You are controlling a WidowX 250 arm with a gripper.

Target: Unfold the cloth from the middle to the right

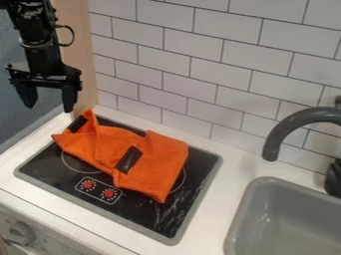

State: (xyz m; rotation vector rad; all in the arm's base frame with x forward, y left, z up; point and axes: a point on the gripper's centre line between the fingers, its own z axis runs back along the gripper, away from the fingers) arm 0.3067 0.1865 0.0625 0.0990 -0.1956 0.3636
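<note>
The black gripper (49, 105) hangs at the upper left, above and behind the left corner of the stove, its two fingers spread apart with nothing between them. Below and to its right, an orange cloth (157, 160) lies crumpled and partly folded across the black stove top (150, 215), not touched by the gripper. One dark patch shows near the cloth's middle and another at its upper left corner. A raised peak of fabric stands at the upper left, and the right part lies flatter.
A grey sink (286, 219) is set into the counter (220, 195) at the lower right, with a dark grey faucet (293, 122) arching over it. White tiled wall (200, 64) rises behind the stove. A knob (23, 232) is on the front panel at the lower left.
</note>
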